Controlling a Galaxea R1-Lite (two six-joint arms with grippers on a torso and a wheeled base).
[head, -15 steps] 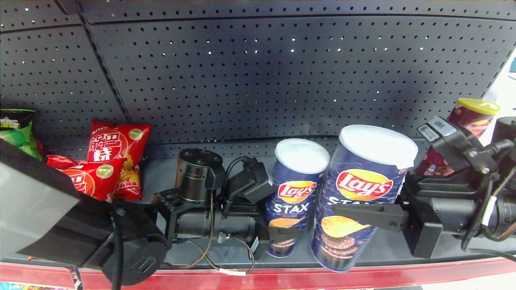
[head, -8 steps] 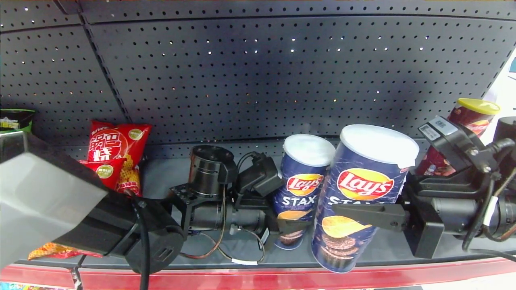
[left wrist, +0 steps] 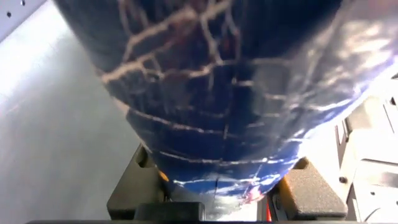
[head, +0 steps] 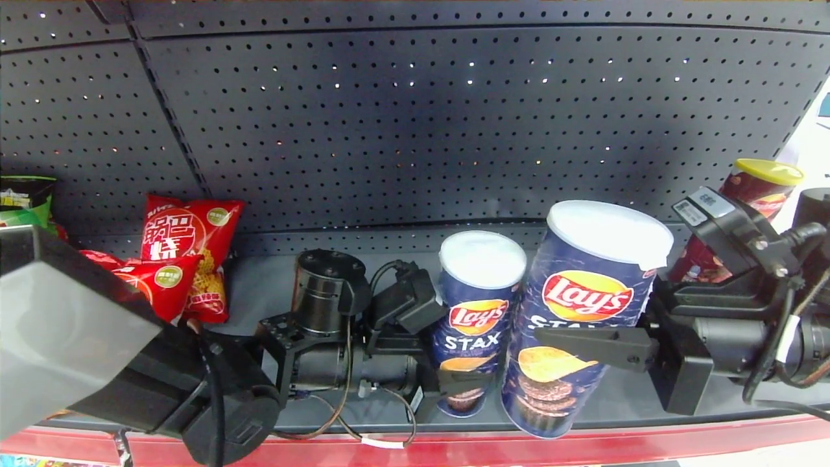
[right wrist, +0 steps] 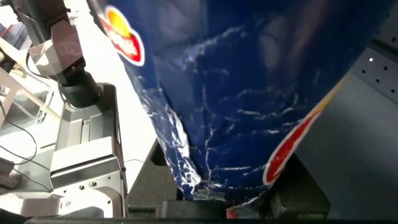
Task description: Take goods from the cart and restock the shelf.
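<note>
My left arm has lowered the small can [head: 478,305] a little since half a second ago; the right arm and the large can [head: 593,285] sit as they did. The left gripper [head: 463,383] is clamped low on the small can, and the left wrist view shows pads [left wrist: 311,193] pressed to its sides. The right gripper [head: 580,349] is clenched round the large can's lower half.

Both cans are dark blue with white lids, a red-and-yellow round logo, white lettering and pictured chips; what is inside stays sealed from sight. The large can tilts with its base by the red front lip [head: 454,449] — I can't tell whether it touches the deck.

At the shelf's left end, red snack bags [head: 188,240] lean on the back panel, partly behind my arm, and a green bag [head: 23,201] is cut off. At the right end stands a red can with a yellow lid [head: 762,185] — half hidden by the wrist.
</note>
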